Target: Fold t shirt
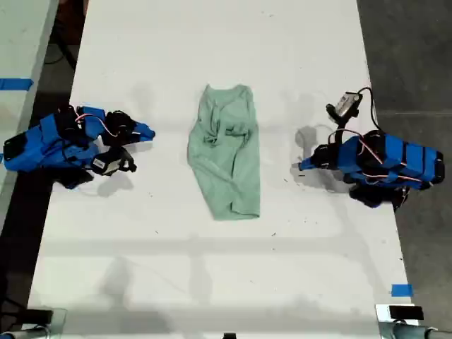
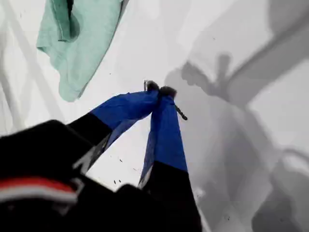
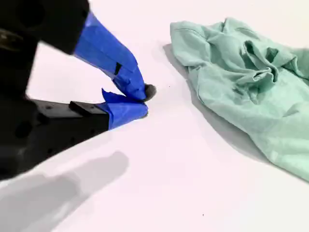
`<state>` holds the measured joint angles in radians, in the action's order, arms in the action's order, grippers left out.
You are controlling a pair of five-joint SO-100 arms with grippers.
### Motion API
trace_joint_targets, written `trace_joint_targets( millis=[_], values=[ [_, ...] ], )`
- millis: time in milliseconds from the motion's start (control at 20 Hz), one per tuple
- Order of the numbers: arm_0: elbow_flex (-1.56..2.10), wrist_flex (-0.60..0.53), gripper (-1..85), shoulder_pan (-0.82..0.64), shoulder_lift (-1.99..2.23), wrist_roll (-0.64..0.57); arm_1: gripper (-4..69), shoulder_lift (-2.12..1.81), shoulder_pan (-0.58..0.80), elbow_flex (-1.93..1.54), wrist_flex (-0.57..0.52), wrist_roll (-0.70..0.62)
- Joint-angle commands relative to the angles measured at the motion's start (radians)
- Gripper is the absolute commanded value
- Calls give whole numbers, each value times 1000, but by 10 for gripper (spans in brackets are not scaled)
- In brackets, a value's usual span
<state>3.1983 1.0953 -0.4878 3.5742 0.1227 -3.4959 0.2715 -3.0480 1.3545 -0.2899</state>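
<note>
The t shirt [image 1: 226, 152] is laid crumpled mid-table [image 1: 212, 282]. My first gripper [image 2: 160, 89] and my second gripper [image 3: 142, 99] are seen clenched, empty, apart from it, at opposite sides of the exterior view.

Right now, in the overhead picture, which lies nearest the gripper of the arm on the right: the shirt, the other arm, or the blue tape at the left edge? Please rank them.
1. T shirt: mid-table, next to that gripper.
2. Other arm: beyond the shirt, on the exterior view's left.
3. Blue tape: at the exterior view's left edge, farthest.
</note>
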Motion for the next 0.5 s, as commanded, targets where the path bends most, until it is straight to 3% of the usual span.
trace_joint_targets(
  millis=[0,450],
  values=[
    [11,-8,3,-256,9,-63,5,-11,71,-52,-3,-6],
    [11,-11,-1,-284,9,-89,5,-11,52,-52,-3,-6]
  ],
)
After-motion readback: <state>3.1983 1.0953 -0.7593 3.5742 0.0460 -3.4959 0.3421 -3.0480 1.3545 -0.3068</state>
